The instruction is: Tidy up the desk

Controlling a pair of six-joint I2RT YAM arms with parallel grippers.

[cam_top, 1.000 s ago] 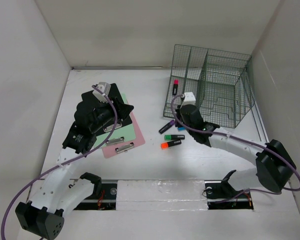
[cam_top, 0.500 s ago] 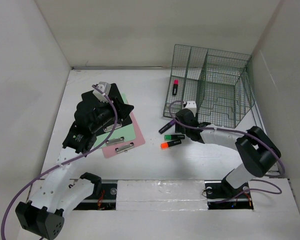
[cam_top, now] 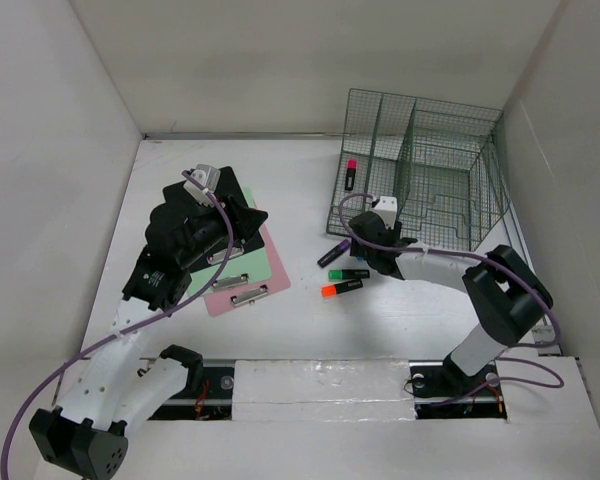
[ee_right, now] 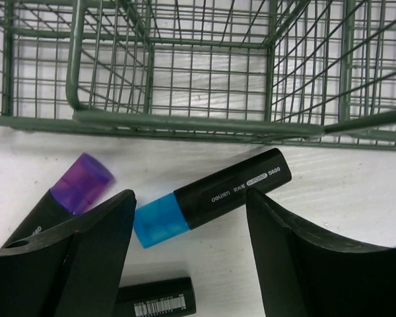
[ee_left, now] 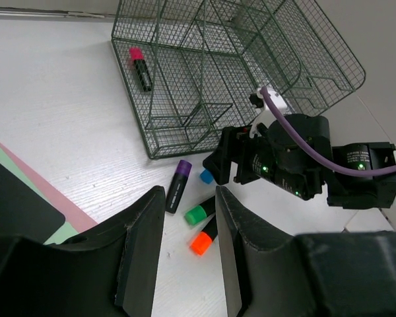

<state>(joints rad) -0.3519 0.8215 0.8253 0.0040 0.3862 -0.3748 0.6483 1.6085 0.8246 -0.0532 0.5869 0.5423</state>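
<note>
Jaws wide and empty, the right gripper (ee_right: 188,221) straddles the blue marker (ee_right: 211,195) lying on the desk (ee_right: 356,191) just before the rack (ee_right: 185,122) and should turn to line up across its barrel before closing; the left gripper (ee_left: 187,224) gapes empty.

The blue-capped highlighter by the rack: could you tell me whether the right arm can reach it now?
Probably yes: the right gripper is open over the blue-capped highlighter, a finger on either side and nothing between. The purple-capped highlighter lies close by.
</note>
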